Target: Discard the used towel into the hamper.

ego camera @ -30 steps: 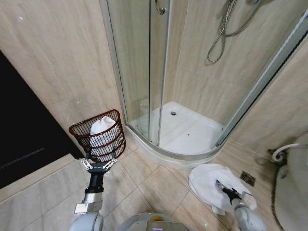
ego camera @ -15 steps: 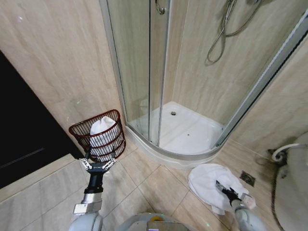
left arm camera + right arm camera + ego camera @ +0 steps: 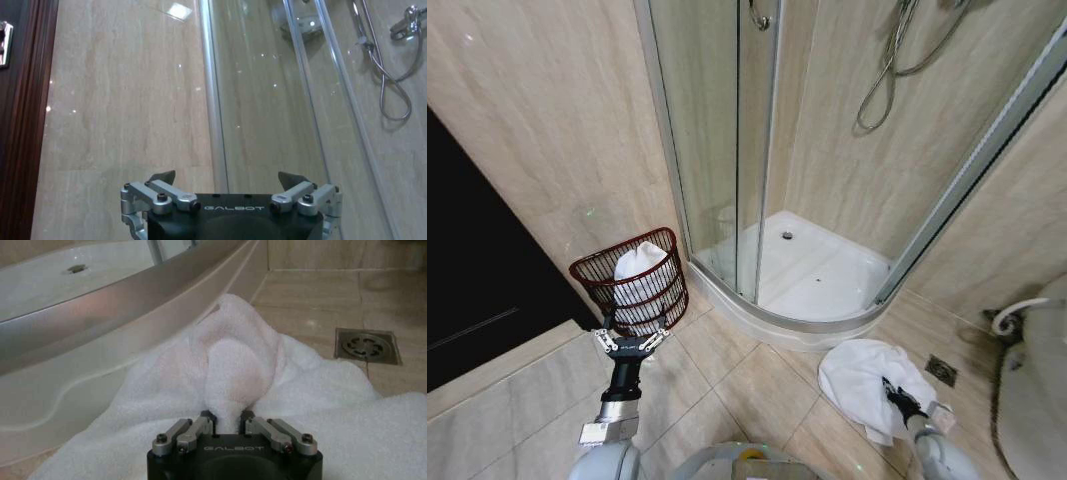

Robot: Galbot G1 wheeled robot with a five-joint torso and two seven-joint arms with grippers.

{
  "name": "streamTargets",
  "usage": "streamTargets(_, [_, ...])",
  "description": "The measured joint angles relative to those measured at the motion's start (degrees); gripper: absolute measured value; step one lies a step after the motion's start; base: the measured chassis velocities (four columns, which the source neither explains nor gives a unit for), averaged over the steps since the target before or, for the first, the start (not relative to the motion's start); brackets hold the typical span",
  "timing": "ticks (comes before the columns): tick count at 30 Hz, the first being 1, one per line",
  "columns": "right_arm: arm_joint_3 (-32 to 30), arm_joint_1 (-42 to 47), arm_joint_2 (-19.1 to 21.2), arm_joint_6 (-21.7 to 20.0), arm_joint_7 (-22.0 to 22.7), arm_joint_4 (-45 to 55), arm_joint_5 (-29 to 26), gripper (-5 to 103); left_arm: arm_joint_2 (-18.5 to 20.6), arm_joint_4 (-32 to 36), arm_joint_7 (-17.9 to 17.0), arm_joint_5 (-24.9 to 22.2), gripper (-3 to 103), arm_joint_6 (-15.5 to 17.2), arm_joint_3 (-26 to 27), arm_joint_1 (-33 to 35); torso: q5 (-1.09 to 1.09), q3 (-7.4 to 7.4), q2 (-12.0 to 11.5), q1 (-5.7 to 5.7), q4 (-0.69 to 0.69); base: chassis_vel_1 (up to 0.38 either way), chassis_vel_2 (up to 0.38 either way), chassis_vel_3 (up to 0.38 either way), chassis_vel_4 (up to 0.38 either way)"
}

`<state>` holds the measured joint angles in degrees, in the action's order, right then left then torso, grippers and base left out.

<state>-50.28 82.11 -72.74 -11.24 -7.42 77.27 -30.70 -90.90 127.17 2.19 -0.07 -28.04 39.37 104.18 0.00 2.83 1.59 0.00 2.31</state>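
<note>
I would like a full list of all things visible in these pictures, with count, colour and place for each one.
hamper: one, dark red-brown, on the floor by the wall left of the shower, white cloth inside
towel: one, white, on the floor before the shower tray
shower tray: one, white, behind glass panels
shower hose: one, silver, on the shower wall
floor drain: one, metal, beside the towel
left gripper: one, black and silver, open, near the hamper
right gripper: one, black, shut on a towel fold
</note>
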Motion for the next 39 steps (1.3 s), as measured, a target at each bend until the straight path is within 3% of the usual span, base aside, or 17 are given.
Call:
streamTargets(2, [0.0,0.0,-0.1,0.2,-0.1,-0.2,0.0,15,0.2,0.0,0.0,-0.4,100,0.0,0.1,0.0,-0.01,0.0,0.0,0.0,0.0,0.0,0.0,0.0,0.0])
streamTargets(6, [-0.1,0.1,-0.3,0.7,0.3,0.0,-0.4,13,0.4,0.2,0.1,-0.7,100,0.1,0.2,-0.1,0.02,0.0,0.0,0.0,0.0,0.0,0.0,0.0,0.0])
streamTargets(9, [0.6,1.6,-0.8,-0.1,5.8,6.3,-6.4,13,0.7,0.4,0.2,-1.1,100,0.5,0.1,-0.2,0.04,0.01,0.0,0.0,0.0,0.0,0.0,0.0,0.0])
streamTargets(12, [0.6,2.3,-1.7,-0.7,8.9,11.1,-8.3,13,0.8,0.6,0.3,-1.1,100,0.8,-0.1,-0.4,0.0,0.01,0.0,0.0,0.01,0.0,0.0,0.0,0.0])
streamTargets(19, [-0.5,6.0,-4.0,2.8,10.5,21.5,-3.6,13,1.0,0.9,0.4,-1.4,100,0.9,-0.3,-0.5,0.01,0.01,0.0,0.0,0.01,0.0,0.0,0.0,0.0])
streamTargets(21, [-1.5,9.6,-5.1,3.6,11.0,29.3,-2.6,13,1.3,1.0,0.4,-1.9,100,0.9,-0.3,-0.5,0.0,0.01,0.0,0.0,0.01,0.0,0.0,0.0,0.0])
streamTargets(28, [-4.3,16.3,-6.7,6.5,11.3,43.2,2.2,13,1.2,1.3,0.5,-2.3,100,1.4,-0.9,-0.9,0.02,0.0,0.0,0.0,0.0,0.0,0.0,0.0,0.0])
streamTargets(33, [-6.5,20.8,-7.7,7.0,11.3,55.6,3.5,13,1.0,1.3,0.7,-2.3,100,1.7,-1.1,-1.2,-0.01,0.0,0.0,0.0,0.0,0.0,0.0,0.0,0.0])
streamTargets(39, [-5.7,23.2,-8.3,7.6,11.0,63.7,6.5,13,0.6,1.2,1.0,-2.2,100,2.1,-1.1,-1.1,0.0,0.0,0.0,0.0,0.0,0.0,0.0,0.0,0.0])
